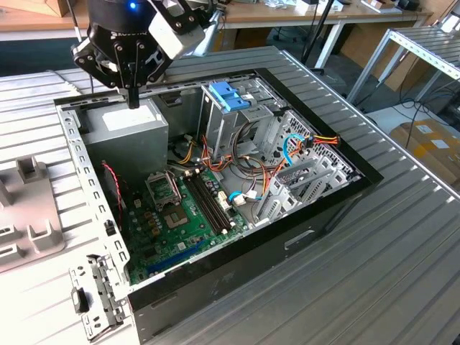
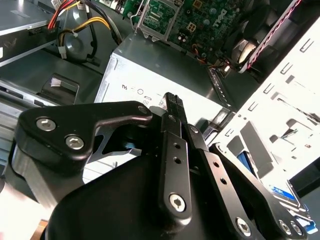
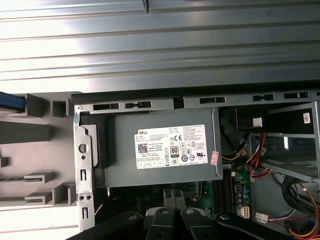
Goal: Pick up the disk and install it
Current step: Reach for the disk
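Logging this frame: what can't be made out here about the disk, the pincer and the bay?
- Pincer: shut, over the power supply; whether it touches is unclear in the exterior view.
- Disk: likely the blue end in the first wrist view, the rest cut off by the picture's edge; in the second wrist view the pincer's links cover most of it.
- Drive cage: cables and its walls hide the bay inside.
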Controlling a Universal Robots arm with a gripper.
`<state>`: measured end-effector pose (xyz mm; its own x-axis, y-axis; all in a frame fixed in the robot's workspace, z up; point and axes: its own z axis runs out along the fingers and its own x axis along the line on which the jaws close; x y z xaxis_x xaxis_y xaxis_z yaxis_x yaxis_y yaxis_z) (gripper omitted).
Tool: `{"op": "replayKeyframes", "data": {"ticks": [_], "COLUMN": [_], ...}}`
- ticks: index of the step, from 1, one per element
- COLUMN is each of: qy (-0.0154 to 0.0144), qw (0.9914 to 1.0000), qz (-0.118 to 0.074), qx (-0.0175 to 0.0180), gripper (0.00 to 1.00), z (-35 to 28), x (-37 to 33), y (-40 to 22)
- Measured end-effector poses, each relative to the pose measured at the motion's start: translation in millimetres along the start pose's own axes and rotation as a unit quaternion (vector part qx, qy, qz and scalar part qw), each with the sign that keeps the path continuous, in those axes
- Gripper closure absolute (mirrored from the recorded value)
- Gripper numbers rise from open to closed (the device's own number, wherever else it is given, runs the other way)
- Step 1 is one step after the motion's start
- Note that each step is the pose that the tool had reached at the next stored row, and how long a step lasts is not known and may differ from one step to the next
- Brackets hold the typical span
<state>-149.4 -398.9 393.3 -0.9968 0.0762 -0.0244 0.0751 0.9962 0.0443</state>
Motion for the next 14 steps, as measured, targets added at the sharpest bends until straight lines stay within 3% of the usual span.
{"op": "replayKeyframes", "data": {"ticks": [14], "qy": [0.0], "qw": [1.0], "qz": [0.0], "qx": [0.0], "gripper": [0.89], "z": [-0.1], "x": [5.7], "y": [-0.4]}}
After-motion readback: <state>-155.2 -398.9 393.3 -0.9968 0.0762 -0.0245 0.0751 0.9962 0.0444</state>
